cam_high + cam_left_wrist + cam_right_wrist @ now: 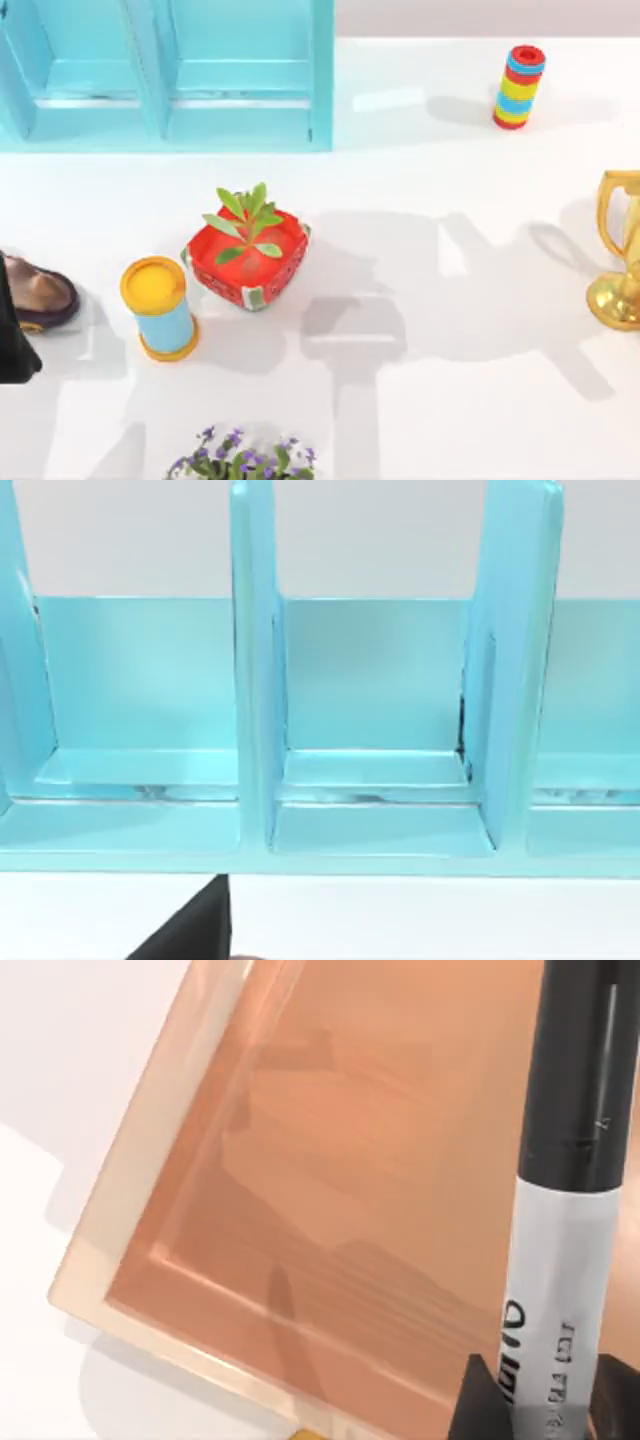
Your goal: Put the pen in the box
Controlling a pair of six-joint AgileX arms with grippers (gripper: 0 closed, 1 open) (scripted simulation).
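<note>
Your white table [470,330] carries a blue shelf unit [170,75] at its back left. The right wrist view looks down into a wooden box [330,1210], and the pen [565,1190] hangs over that box's interior, clamped between your right gripper [545,1400] fingers. Beside the red planter [250,262] stands a yellow-topped can [158,308]. Whether your left gripper's jaws are open, you cannot tell

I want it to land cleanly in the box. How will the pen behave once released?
The pen looks rigid, so probably no flopping. Its round, smooth barrel would likely roll across the box floor until a wall stops it.
</note>
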